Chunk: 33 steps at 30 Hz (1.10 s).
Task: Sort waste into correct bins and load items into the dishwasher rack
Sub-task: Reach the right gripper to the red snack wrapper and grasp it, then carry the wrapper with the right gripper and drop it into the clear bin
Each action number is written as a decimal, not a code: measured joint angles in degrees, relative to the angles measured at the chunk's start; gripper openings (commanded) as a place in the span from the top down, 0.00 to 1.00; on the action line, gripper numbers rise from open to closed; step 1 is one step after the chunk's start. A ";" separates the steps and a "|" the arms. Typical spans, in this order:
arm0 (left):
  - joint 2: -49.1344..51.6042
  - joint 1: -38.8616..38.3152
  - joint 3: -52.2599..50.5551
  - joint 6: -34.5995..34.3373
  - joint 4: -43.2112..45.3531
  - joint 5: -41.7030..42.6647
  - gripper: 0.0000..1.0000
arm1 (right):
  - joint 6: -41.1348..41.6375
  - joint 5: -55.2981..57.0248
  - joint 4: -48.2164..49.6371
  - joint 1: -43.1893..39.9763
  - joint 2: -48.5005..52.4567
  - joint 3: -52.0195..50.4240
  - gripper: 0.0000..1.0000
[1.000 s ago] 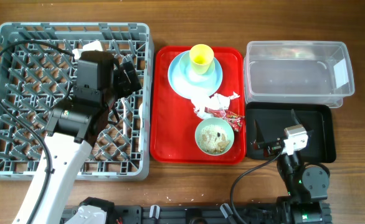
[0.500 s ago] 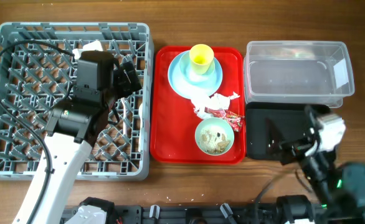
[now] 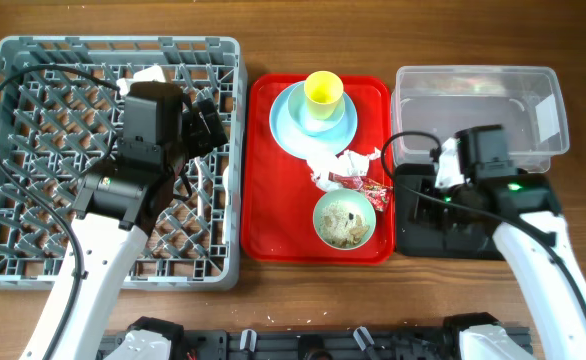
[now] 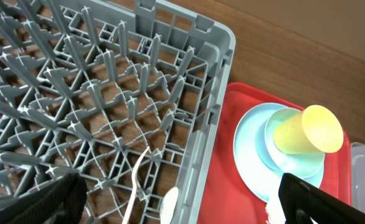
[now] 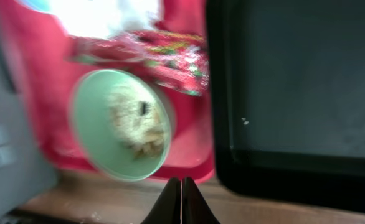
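My left gripper (image 3: 205, 118) (image 4: 179, 205) hangs open over the grey dishwasher rack (image 3: 33, 262) (image 4: 189, 56), holding nothing. Below it in the rack lie a cream fork (image 4: 136, 186) and spoon (image 4: 170, 202). On the red tray (image 3: 273, 220) a yellow cup (image 3: 323, 92) (image 4: 310, 129) sits on a light blue plate (image 3: 295, 128) (image 4: 254, 149). A white napkin (image 3: 335, 165), a red wrapper (image 3: 370, 186) (image 5: 164, 53) and a green bowl (image 3: 344, 220) (image 5: 123, 124) with food scraps (image 5: 136, 121) lie in front. My right gripper (image 3: 431, 185) (image 5: 181, 202) is shut and empty over the black tray (image 3: 423, 238) (image 5: 301, 93).
A clear plastic tub (image 3: 478, 120) stands behind the black tray at the right. The right wrist view is blurred by motion. Bare wooden table runs along the front and back edges.
The right arm turned and dropped a little over the black tray, and its gripper shut. The left arm has not moved.
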 measured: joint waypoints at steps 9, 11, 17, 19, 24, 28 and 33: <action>0.00 0.00 0.00 0.00 0.00 0.00 0.00 | 12.74 7.13 18.14 13.38 9.42 -9.88 0.96; 0.00 0.00 0.00 0.00 -0.02 0.00 0.00 | 14.69 7.93 19.32 17.27 10.51 -9.88 0.96; 0.00 0.00 0.00 0.00 0.02 0.02 0.00 | 16.74 6.40 30.14 29.29 11.23 -9.97 0.90; 0.00 0.00 0.00 0.00 0.02 0.00 0.00 | 14.97 5.88 31.47 31.39 11.23 -9.97 0.80; 0.00 0.00 0.00 0.00 0.00 0.02 0.00 | -0.20 12.50 9.60 27.98 7.78 0.98 0.47; 0.00 0.00 0.00 0.00 0.00 0.00 0.00 | -12.15 22.49 14.12 26.88 7.37 3.17 0.40; 0.00 0.00 0.00 0.00 0.00 0.00 0.00 | -20.81 27.41 19.58 26.88 17.35 2.23 0.37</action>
